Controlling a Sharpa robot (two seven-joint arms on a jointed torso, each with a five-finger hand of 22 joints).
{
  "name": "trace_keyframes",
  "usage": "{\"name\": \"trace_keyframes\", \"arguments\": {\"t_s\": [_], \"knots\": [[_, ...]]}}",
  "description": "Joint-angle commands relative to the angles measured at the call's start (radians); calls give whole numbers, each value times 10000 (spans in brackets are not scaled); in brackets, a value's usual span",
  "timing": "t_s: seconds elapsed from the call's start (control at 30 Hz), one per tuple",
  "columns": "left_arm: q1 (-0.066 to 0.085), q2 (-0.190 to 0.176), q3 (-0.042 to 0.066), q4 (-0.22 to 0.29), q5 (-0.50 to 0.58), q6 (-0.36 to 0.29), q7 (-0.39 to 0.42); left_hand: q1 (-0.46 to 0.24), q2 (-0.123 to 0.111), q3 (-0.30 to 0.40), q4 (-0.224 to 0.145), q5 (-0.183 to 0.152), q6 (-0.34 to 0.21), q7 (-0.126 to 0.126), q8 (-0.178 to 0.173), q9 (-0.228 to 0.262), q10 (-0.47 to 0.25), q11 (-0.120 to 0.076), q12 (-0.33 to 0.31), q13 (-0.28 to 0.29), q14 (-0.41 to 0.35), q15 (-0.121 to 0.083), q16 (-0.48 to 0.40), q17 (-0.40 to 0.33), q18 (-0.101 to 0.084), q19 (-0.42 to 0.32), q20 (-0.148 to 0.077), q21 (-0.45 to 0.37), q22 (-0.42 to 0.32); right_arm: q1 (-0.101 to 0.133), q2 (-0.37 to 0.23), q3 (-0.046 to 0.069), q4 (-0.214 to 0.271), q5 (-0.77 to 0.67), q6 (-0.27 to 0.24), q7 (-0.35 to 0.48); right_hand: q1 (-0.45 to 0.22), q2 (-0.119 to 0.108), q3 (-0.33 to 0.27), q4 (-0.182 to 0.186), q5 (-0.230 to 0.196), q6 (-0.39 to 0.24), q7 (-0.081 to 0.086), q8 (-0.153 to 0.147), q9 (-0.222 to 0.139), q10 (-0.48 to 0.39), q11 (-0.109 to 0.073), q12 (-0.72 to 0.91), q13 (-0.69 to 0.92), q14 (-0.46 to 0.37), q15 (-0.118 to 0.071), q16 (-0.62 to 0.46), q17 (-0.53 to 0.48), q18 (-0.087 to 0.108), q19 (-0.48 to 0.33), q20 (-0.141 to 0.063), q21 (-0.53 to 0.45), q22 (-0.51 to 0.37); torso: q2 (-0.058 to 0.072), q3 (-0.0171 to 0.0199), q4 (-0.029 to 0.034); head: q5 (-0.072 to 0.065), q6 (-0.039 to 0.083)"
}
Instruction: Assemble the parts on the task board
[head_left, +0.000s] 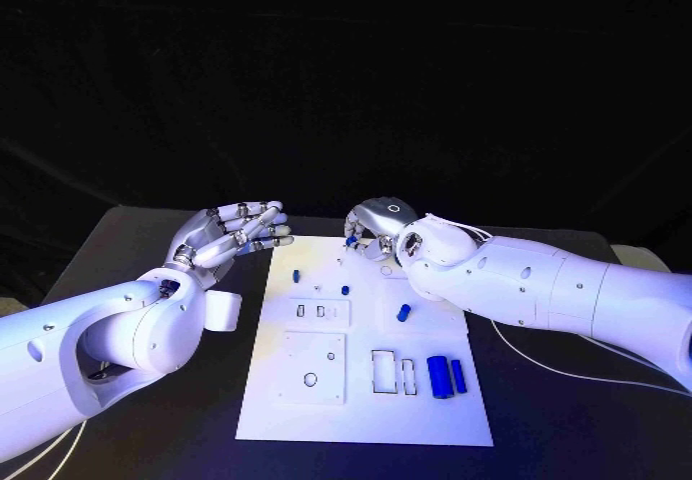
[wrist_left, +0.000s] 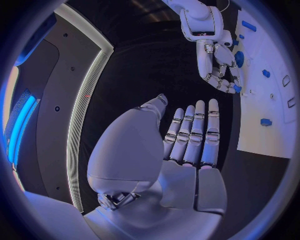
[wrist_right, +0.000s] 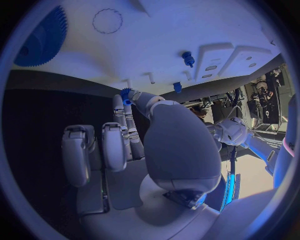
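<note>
Writing: no brand, label or readable text is seen on the task board (head_left: 368, 400) or on the arms.
Task board: a white plate lying flat in the middle of the black table (head_left: 577, 420), with raised blocks and cut-out slots.
Parts: two blue cylinders (head_left: 446, 377) lie side by side near the board's right edge; a smaller blue piece (head_left: 404, 312) lies mid-board; a blue peg (head_left: 296, 274) is seen toward the far left.
Left hand (head_left: 231, 234): held above the table just off the board's far left corner, fingers straight and apart, nothing held.
Right hand (head_left: 379, 229): placed over the board's far edge; a small blue toothed part (wrist_right: 127, 95) is pinched at its fingertips.
Right wrist view: a large blue gear (wrist_right: 41, 38) is shown on the board.
Left wrist view: the open palm is seen from behind, with the right hand beyond it at the board.
</note>
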Motion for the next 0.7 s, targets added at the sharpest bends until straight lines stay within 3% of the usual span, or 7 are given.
{"name": "trace_keyframes", "arguments": {"t_s": [0.03,0.7], "knots": [[22,25,12,34,-46,182,53,-39,-35,62,-21,-66,-60,427,-65,-9,-28,53,-58,-9,32,48,-51,10,62,54,9,37,-9,-17,71,-1,-94,7,295,26,-119,33,39,25,23,-16,10,24,17,40,29,29,15,451,-44,55,-12,-61,571,-64,30,1623,7,-8,5,-16,-13],[74,74,15,18,-46,183,36,-36,-29,86,-40,-70,-67,420,-78,-15,-30,51,-79,-6,31,49,-60,20,61,59,9,32,-19,-118,540,-10,-620,100,464,56,-207,3,35,47,-59,-71,19,10,46,15,41,-4,27,449,-33,62,-12,-57,558,-52,21,1611,54,-10,16,51,3]]}}
